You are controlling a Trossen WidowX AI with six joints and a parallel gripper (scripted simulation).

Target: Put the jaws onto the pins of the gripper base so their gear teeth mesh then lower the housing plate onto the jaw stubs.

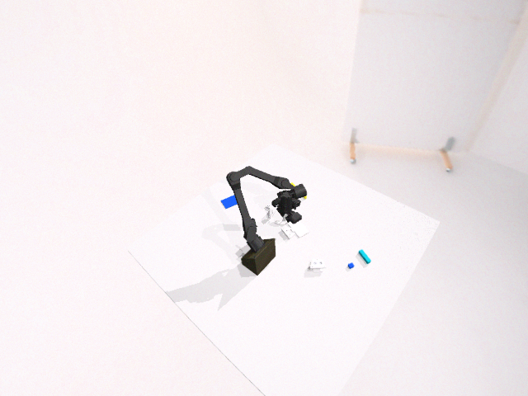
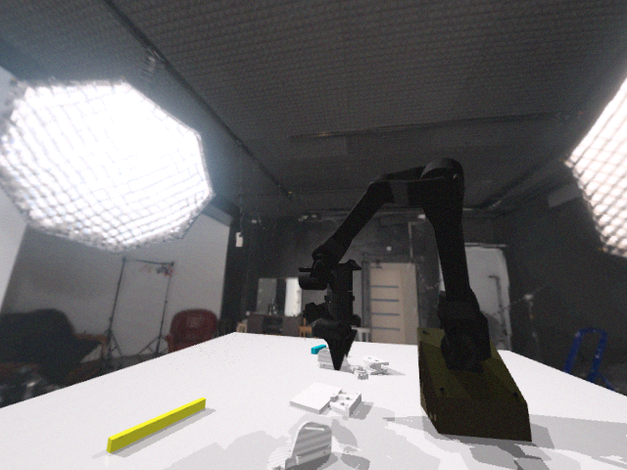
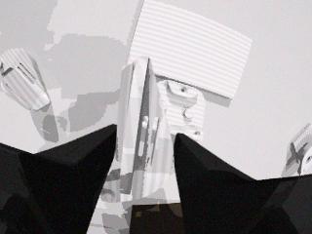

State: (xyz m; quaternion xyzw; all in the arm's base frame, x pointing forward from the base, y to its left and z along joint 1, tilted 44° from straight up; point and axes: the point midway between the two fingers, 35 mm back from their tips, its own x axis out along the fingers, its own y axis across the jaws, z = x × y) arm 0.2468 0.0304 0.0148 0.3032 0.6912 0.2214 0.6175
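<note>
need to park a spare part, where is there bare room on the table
Two patches look free: between the blue block and the table's lower edges, and between the yellow bar and the white plate. It is crowded under the jaws, around the plate.

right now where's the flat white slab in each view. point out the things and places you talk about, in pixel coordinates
top: flat white slab (image 1: pixel 302 230) (image 2: pixel 314 397) (image 3: pixel 190 49) right of and below centre
exterior: bottom middle
wrist: upper edge, right of centre
shared landmark: knobbed white block (image 1: pixel 287 231) (image 2: pixel 349 402) (image 3: pixel 195 103) at the slab's edge
</note>
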